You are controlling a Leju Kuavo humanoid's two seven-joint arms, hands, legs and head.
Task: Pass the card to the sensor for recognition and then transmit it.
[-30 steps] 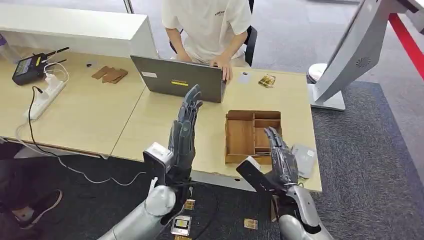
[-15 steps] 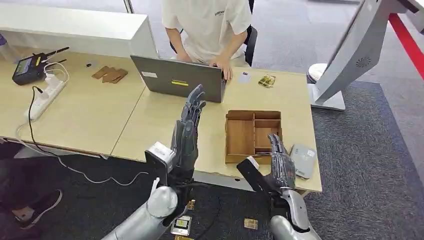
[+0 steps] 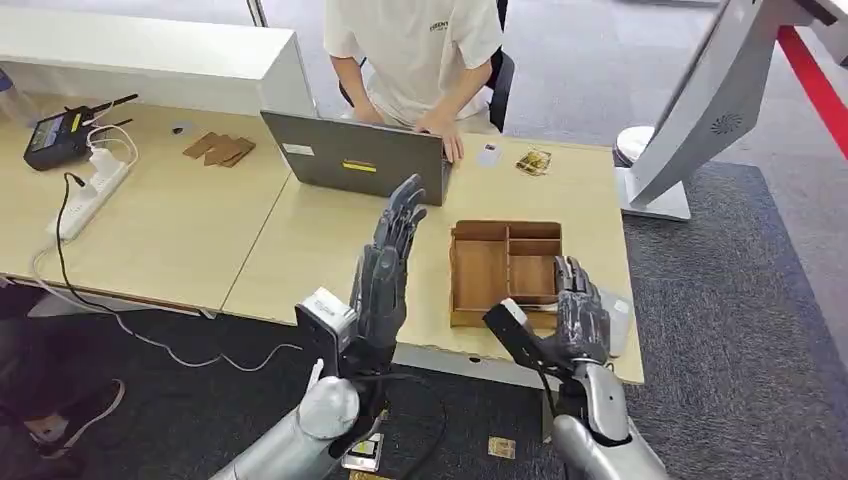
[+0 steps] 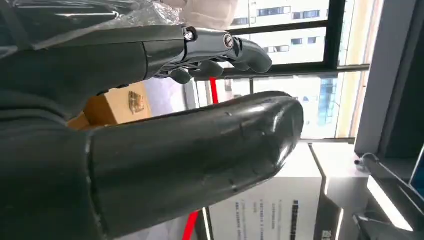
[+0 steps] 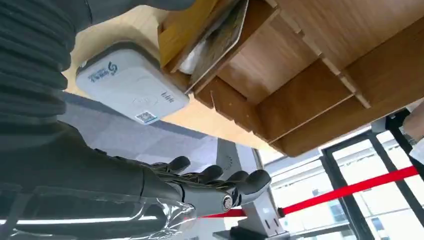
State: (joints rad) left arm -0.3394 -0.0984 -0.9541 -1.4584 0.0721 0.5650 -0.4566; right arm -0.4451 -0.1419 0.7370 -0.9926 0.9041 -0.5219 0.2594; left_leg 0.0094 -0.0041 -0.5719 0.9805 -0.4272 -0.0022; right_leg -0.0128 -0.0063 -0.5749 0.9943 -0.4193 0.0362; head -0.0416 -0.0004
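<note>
Your right hand (image 3: 578,318) hovered empty, fingers spread, over sensor (image 5: 131,84) beside wooden tray (image 3: 505,268); left hand (image 3: 384,272) raised, empty, fingers straight.

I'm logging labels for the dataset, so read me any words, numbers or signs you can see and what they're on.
Nothing reads clearly.
Card reader: a blue logo with small print, a code square and a short line of marks, all too small to read.
Laptop: a yellow sticker and a white one, blurred.
Person's shirt: small chest print, unreadable.
Poster: lines of print, blurred.
</note>
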